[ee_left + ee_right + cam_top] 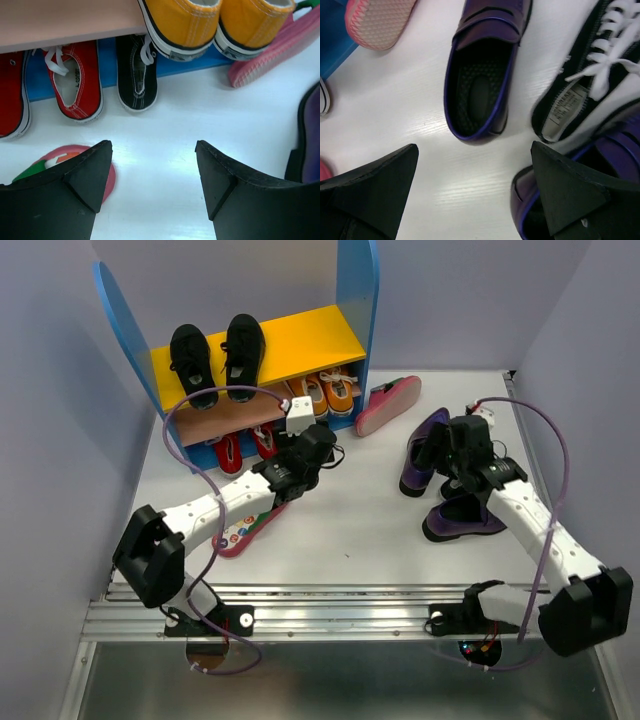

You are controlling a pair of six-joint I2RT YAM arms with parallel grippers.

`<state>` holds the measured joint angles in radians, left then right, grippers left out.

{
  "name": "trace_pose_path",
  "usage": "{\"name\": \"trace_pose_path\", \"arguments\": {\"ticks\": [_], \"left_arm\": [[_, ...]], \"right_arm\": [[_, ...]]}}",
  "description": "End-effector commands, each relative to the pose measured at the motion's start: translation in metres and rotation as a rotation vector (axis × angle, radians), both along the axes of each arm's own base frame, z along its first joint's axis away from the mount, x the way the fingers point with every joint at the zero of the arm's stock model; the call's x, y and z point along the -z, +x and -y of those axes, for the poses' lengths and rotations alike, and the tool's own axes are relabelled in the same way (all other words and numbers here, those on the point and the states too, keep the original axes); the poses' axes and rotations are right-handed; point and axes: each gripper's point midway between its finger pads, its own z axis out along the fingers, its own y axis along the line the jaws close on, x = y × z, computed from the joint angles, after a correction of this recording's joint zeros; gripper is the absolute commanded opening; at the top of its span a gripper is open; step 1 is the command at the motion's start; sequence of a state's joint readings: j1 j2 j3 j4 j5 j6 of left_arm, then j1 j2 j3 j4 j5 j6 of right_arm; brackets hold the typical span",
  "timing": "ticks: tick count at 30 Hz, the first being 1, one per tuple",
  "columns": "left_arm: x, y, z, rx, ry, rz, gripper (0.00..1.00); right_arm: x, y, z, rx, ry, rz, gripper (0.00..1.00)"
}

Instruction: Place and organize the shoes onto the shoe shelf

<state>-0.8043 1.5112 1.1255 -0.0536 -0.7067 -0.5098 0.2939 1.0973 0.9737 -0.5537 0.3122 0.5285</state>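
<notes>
Shoe shelf (300,340): flat yellow top board, brownish lower board and tall rounded blue side panels; it stands at the far side of the white table (370,530).
Top board: two black lace-up sneakers (215,352) with matte canvas uppers, side by side.
Lower board: a pair of orange sneakers (215,22) with white stitching and white rubber soles, heels overhanging the front edge.
Under the lower board: red sneakers (75,85) and one black sneaker (137,75) with white laces, heels pointing outward.
Pink flip-flop (385,405): tilted on edge against the shelf's right panel, ridged sole showing.
Second flip-flop (245,530): flat on the table beneath the left forearm, spotted insole, green strap.
Purple loafers (482,75): glossy and dark, with a textured black insole. One lies ahead of the right gripper; the other is at the right finger, with a black-white sneaker (590,75) between them.
Left gripper (154,165): matte black wedge fingers spread wide over bare table, holding and touching nothing.
Right gripper (475,185): fingers fully apart and empty, above the loafers.
Left arm: stretched forward and rightward, low, wrist aimed at the shelf's underside.
Right arm: reaching forward and leftward, wrist pitched down.
</notes>
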Motion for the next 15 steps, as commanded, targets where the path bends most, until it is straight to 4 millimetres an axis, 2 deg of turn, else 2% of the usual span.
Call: {"name": "trace_pose_path", "arguments": {"ticks": [1, 2, 3, 4, 5, 6, 7, 8, 9, 10, 11, 12, 13, 14, 15], "left_arm": [[-0.026, -0.023, -0.014, -0.009, -0.028, 0.006, 0.79], [-0.026, -0.027, -0.019, -0.014, -0.023, -0.005, 0.79], [-0.03, -0.03, -0.022, -0.019, -0.031, -0.002, 0.79], [-0.033, -0.032, -0.025, -0.023, -0.04, 0.001, 0.79], [-0.041, -0.037, -0.03, -0.024, -0.053, 0.011, 0.79], [-0.044, -0.04, -0.035, -0.035, -0.055, 0.017, 0.79], [-0.047, -0.042, -0.038, -0.037, -0.061, 0.021, 0.79], [-0.054, -0.046, -0.043, -0.042, -0.072, 0.033, 0.79], [-0.057, -0.047, -0.046, -0.05, -0.076, 0.037, 0.79], [-0.062, -0.05, -0.049, -0.052, -0.087, 0.047, 0.79], [-0.063, -0.052, -0.052, -0.054, -0.085, 0.044, 0.79], [-0.064, -0.053, -0.053, -0.056, -0.09, 0.045, 0.79], [-0.065, -0.054, -0.054, -0.055, -0.092, 0.044, 0.79], [-0.068, -0.056, -0.056, -0.058, -0.101, 0.047, 0.79], [-0.069, -0.057, -0.057, -0.059, -0.105, 0.05, 0.79]], "right_arm": [[-0.019, 0.054, -0.028, -0.032, 0.094, 0.074, 1.0], [-0.016, 0.063, -0.034, -0.042, 0.102, 0.067, 1.0], [-0.029, 0.079, -0.039, -0.044, 0.113, 0.099, 1.0], [-0.009, 0.092, -0.044, -0.045, 0.104, 0.05, 1.0], [-0.008, 0.104, -0.05, -0.057, 0.113, 0.049, 1.0], [-0.021, 0.119, -0.056, -0.065, 0.127, 0.077, 1.0], [-0.018, 0.13, -0.06, -0.062, 0.135, 0.07, 1.0], [0.003, 0.142, -0.067, -0.072, 0.134, 0.022, 1.0], [-0.008, 0.157, -0.073, -0.077, 0.149, 0.048, 1.0], [-0.004, 0.165, -0.078, -0.086, 0.159, 0.043, 1.0], [0.016, 0.175, -0.086, -0.105, 0.166, 0.003, 1.0], [0.007, 0.187, -0.093, -0.122, 0.181, 0.026, 1.0], [0.011, 0.194, -0.098, -0.136, 0.187, 0.02, 1.0], [0.03, 0.2, -0.106, -0.163, 0.197, -0.018, 1.0], [0.032, 0.205, -0.109, -0.175, 0.198, -0.02, 1.0]]}}
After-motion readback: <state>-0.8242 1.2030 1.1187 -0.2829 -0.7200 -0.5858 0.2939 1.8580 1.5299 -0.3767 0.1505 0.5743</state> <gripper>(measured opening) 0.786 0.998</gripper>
